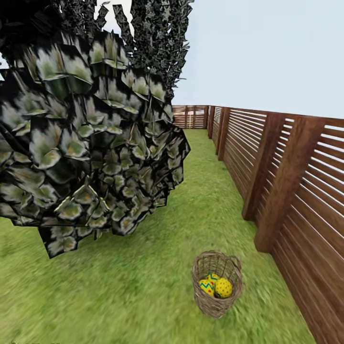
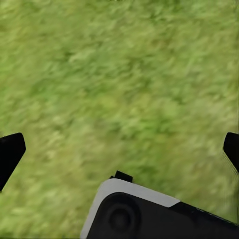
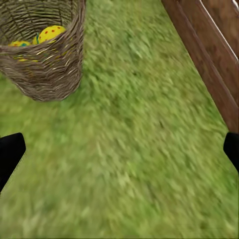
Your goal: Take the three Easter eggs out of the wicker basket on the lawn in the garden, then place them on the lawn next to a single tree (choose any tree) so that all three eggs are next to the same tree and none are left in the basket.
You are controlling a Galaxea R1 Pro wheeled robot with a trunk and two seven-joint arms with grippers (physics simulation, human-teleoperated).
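Note:
The wicker basket (image 1: 216, 306) stands on the lawn (image 1: 119, 286) close to the fence, low in the head view. Inside it lie yellow Easter eggs (image 1: 223, 287) with red dots and blue zigzags, packed together. In the right wrist view the basket (image 3: 47, 69) is a short way ahead of my right gripper (image 3: 119, 154), with an egg (image 3: 51, 33) showing over its rim. That gripper is open, its dark fingertips (image 3: 9, 154) spread wide above grass. My left gripper (image 2: 119, 154) is also open and holds nothing over bare grass (image 2: 124, 74).
A brown slatted wooden fence (image 1: 296, 191) runs along the right and across the far end. A big mass of dark leaves (image 1: 86, 143) hangs over the left; its trunk is hidden. Taller dark foliage (image 1: 157, 33) rises behind. A grass strip (image 1: 200, 191) runs between them.

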